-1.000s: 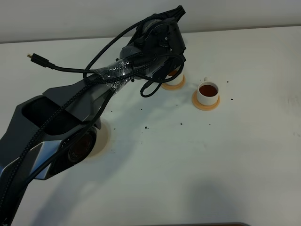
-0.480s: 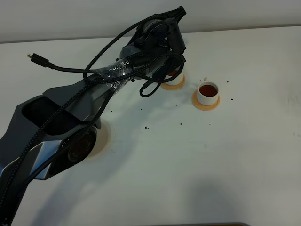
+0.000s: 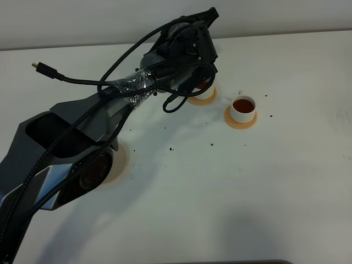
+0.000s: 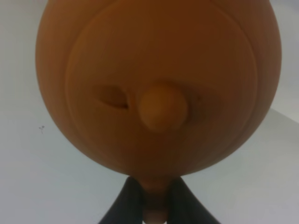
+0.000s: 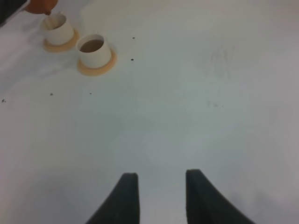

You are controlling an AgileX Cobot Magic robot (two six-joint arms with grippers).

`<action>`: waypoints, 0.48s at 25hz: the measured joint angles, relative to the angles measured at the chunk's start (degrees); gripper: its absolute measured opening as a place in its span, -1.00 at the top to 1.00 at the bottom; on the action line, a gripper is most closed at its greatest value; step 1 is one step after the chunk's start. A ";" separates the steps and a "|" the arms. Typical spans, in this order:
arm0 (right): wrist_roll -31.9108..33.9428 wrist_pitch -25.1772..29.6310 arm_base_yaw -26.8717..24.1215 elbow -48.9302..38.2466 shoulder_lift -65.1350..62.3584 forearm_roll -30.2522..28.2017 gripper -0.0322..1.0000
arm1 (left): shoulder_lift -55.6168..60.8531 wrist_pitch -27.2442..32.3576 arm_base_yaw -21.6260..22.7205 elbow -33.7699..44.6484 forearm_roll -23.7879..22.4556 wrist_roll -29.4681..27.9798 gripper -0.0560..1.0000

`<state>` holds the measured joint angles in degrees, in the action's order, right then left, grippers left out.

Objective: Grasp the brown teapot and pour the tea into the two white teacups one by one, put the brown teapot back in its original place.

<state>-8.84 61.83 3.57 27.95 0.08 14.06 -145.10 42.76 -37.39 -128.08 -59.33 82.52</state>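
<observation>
My left arm reaches across the matte white table, its cable-wrapped wrist hiding the left gripper from the high camera. At the arm's base, well behind the claw, a sliver of the flat cream-beige mat shows. In the left wrist view the dark fingers are pinched tight on the loop handle of the brown teapot, a smooth, round orange-brown clay body whose small knobbed lid faces the lens. Directly under the claw sits the first white teacup, a small plain cylinder on an orange-tan round saucer, with the pot's spout at its rim in the right wrist view. Just to the right of the claw, the second white teacup holds dark tea on its own saucer. Far off, my right gripper hangs over bare table, its tapered black fingers apart and holding nothing.
</observation>
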 joint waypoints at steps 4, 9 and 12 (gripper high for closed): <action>0.00 0.00 0.00 0.00 0.00 0.00 0.47 | 0.00 0.00 0.00 0.00 0.00 0.09 0.68; 0.00 0.00 0.00 0.00 0.00 0.00 0.47 | 0.00 -0.04 0.00 0.00 0.00 0.29 0.68; 0.00 0.00 0.00 0.00 0.00 0.00 0.47 | 0.00 -0.48 0.00 0.00 0.00 0.55 0.68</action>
<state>-8.84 61.83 3.57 27.95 0.08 14.06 -145.10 42.28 -37.39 -128.08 -59.33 83.07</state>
